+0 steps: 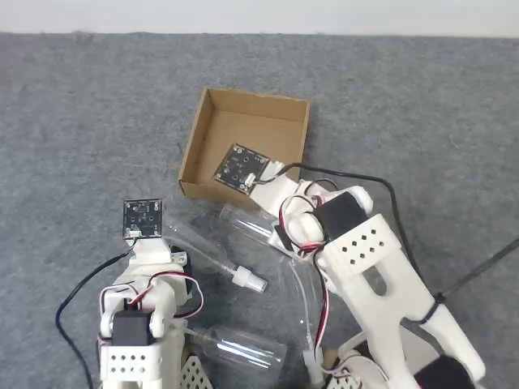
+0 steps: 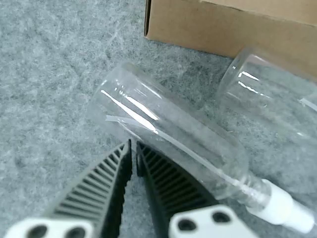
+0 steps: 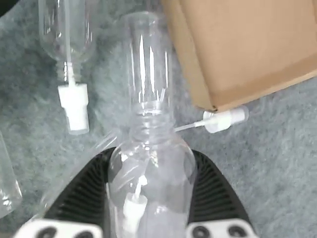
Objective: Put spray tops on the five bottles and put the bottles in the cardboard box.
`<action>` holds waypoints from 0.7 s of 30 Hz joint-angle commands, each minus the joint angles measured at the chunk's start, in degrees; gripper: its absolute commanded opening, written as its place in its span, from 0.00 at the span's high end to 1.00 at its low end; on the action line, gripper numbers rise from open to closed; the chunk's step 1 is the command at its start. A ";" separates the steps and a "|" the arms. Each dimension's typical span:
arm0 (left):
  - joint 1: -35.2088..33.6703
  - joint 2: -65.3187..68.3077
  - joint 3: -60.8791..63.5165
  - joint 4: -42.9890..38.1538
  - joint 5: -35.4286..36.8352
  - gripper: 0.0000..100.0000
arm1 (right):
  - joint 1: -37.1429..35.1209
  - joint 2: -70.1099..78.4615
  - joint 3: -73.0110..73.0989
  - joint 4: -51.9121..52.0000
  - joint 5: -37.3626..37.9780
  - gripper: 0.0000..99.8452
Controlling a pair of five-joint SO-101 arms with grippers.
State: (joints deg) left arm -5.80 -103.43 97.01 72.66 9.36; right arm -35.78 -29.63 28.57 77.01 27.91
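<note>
Left arm (image 1: 138,324) sits low at the near left of the grey mat (image 1: 81,121), wrist aimed toward the box (image 1: 243,121). Left gripper (image 2: 132,148) is pinched closed with nothing in it. Its tips are just beside the wall of the capped bottle (image 2: 168,134); contact can't be told. That bottle lies on its side, its white top (image 2: 280,208) pointing away from the box.

Right arm (image 1: 373,251) stretches in from the near right, wrist over the box's near wall. Right gripper (image 3: 148,158) is clamped on the held bottle (image 3: 148,168), a clear bottle with a black finger on each side. The front bottle (image 3: 148,64) lies in line just ahead, neck toward the gripper, along the box wall. Whether the two bottles touch can't be told.

The right wrist view adds a loose top (image 3: 225,119) with its tube, lying at the box corner. The high view adds the near bottle (image 1: 239,348), on its side by the left arm's base, and the box's open inside. The left wrist view gives the closed fingers.
</note>
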 commanded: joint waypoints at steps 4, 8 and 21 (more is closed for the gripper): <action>-0.09 -1.05 -0.48 -0.09 -0.26 0.99 | 0.84 -3.21 -6.33 -2.59 -8.35 0.99; -0.09 -1.05 -0.48 -0.09 -0.26 0.99 | 2.77 -3.21 -7.21 -4.79 -13.01 0.99; -0.09 -1.05 -0.48 -0.09 -0.26 0.99 | 12.26 -12.09 -1.76 -7.78 -19.43 0.99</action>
State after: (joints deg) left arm -5.80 -103.43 97.01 72.66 9.36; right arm -26.02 -35.87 25.76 72.00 9.19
